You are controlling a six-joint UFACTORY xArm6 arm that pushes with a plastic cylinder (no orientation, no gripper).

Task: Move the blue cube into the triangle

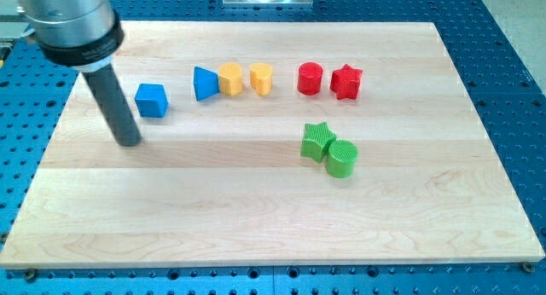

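Note:
The blue cube (152,100) sits on the wooden board at the view's upper left. The blue triangle block (205,83) lies to its right, a short gap apart, touching a yellow block. My tip (128,142) rests on the board just left of and below the blue cube, a small gap away. The dark rod rises up and to the left from it.
A yellow hexagon-like block (230,78) and a yellow block (261,78) sit right of the triangle. A red cylinder (310,78) and red star (346,82) are further right. A green star (318,141) and green cylinder (342,158) touch mid-board. The board's edge (273,263) meets a blue perforated table.

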